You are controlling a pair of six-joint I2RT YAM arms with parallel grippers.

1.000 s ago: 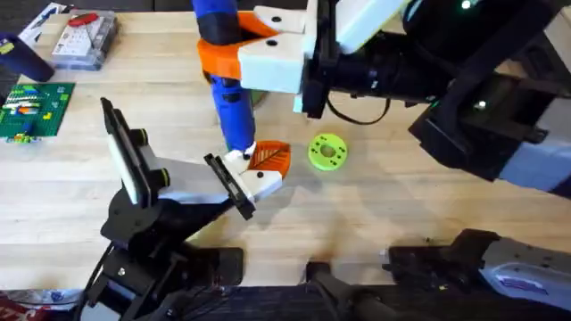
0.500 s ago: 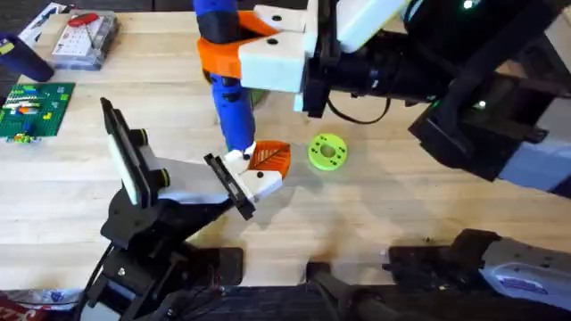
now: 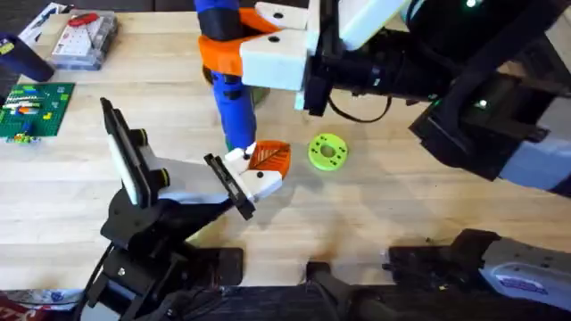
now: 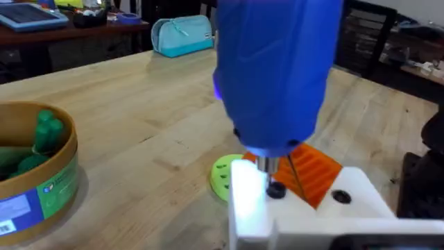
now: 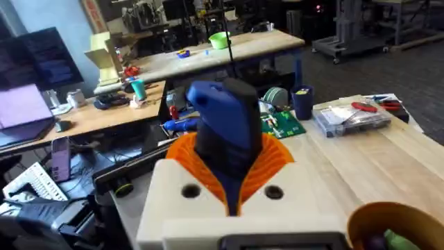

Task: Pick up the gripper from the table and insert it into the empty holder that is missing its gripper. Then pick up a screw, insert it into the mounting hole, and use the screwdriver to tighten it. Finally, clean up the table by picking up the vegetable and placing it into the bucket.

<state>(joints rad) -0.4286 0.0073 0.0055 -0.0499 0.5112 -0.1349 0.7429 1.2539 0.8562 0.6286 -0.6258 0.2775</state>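
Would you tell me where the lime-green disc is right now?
In the overhead view the lime-green disc lies flat on the table near the middle, just right of the orange gripper seated on the holder.

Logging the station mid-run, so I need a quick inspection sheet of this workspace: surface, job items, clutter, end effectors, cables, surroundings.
Surface: wooden table.
Job items: orange finger seated on holder; blue screwdriver upright, tip at its white base; bucket holds green vegetables.
Clutter: green disc, clear parts box, green brick plate.
End effectors: right end effector grips the screwdriver.
Cables: black one under the right arm.
Surroundings: benches, monitors.
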